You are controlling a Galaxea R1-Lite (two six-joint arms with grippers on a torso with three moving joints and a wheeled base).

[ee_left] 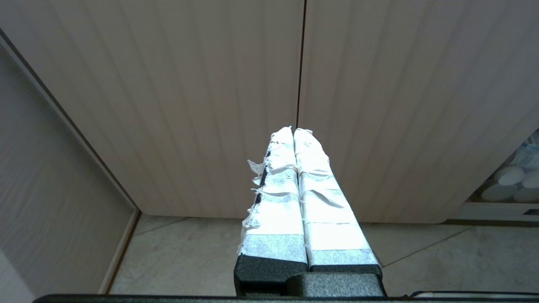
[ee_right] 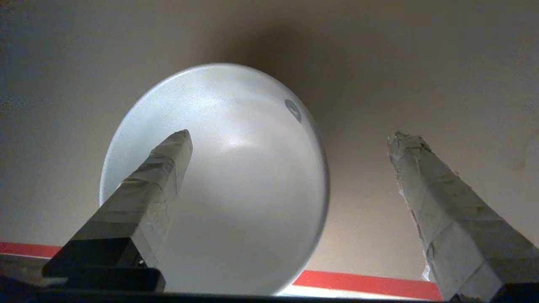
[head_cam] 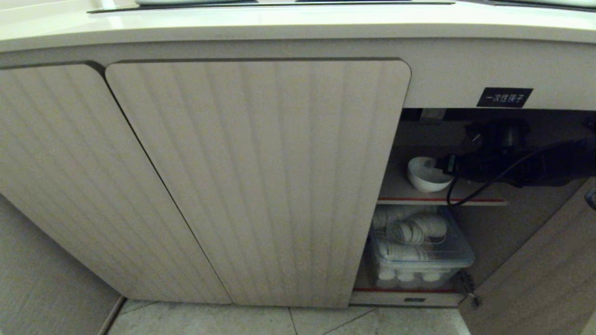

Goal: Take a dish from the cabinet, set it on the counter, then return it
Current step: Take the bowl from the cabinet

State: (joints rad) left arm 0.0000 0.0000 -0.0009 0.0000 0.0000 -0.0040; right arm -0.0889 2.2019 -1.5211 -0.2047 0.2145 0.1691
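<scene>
At centre right of the head view, the small white ceramic bowl [head_cam: 426, 176] sits on the red-edged upper shelf [head_cam: 440, 200] of the open ribbed beige cabinet [head_cam: 260, 177]. The right gripper [ee_right: 288, 143] straddles its rim, spread wide, one finger [ee_right: 162, 168] inside. This looks like the pick-up step; next it must clench on the rim. The left gripper [ee_left: 293, 134] idles, clenched, empty.

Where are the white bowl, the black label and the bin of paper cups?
white bowl [head_cam: 426, 179]: head view, its outer side wall.
black label [head_cam: 504, 97]: head view, middle of its face.
bin of paper cups [head_cam: 461, 256]: head view, its clear rim.

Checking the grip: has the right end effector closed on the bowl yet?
No, the right end effector is wide open, one finger over the bowl, the other beside it.
</scene>
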